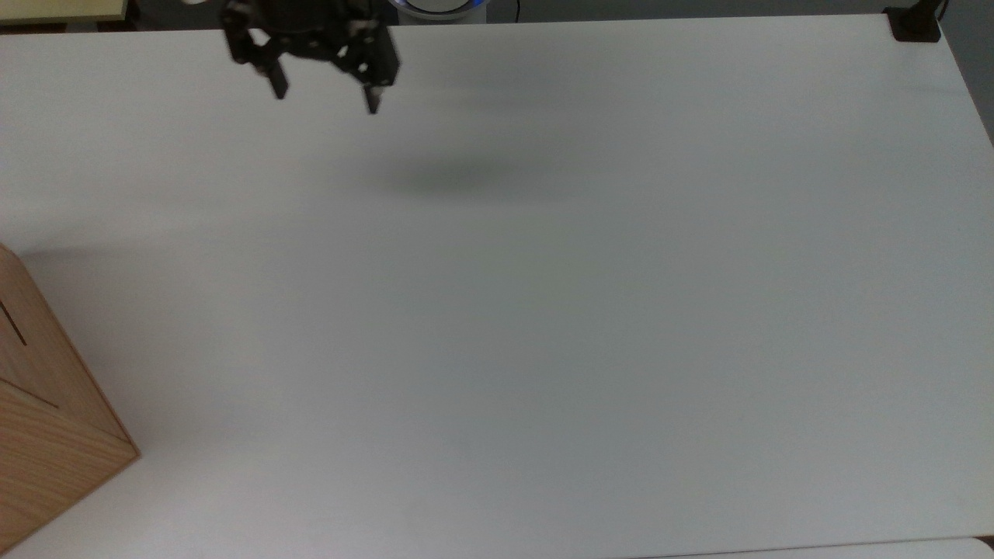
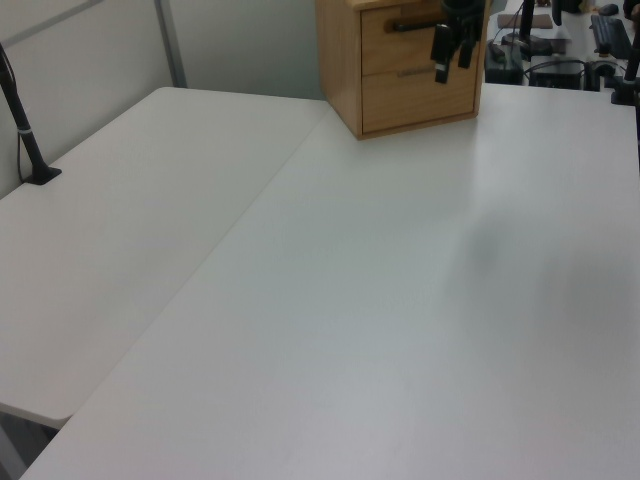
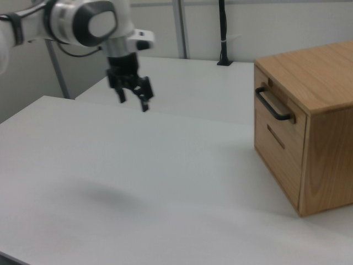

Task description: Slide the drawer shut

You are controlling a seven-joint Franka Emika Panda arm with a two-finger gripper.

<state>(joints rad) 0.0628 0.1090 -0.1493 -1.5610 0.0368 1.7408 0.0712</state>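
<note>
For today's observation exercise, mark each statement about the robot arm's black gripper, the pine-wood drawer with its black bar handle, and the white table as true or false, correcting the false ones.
1. The black two-finger gripper is open. True.
2. The gripper clamps the black bar handle. False: it hangs above the white table, apart from the handle.
3. The light pine-wood drawer sits flush in the wooden cabinet. True.
4. The gripper holds a tool. False: nothing is between its fingers.
</note>
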